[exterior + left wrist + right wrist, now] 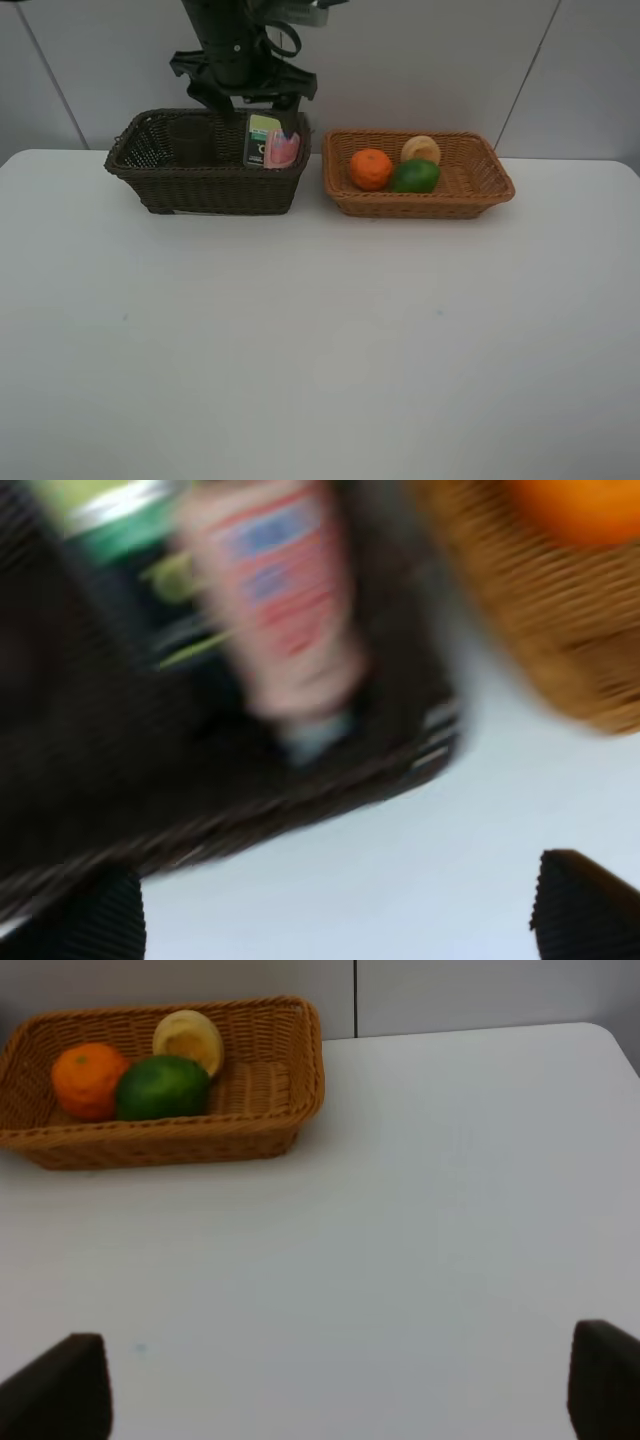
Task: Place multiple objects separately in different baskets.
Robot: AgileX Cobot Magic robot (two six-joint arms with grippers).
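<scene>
With three round fruits in shallow tan wicker basket [490, 185] and bottles in deep dark-brown wicker basket [150, 180], we judged sorting done; left gripper [335, 905] and right gripper [340, 1390] both gaped wide, empty.

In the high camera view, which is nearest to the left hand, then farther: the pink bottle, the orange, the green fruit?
1. Pink squeeze bottle, in the dark brown wicker basket, just under the left hand.
2. Round orange, left end of the light tan wicker basket.
3. Green oval fruit, beside it, farther right.
</scene>
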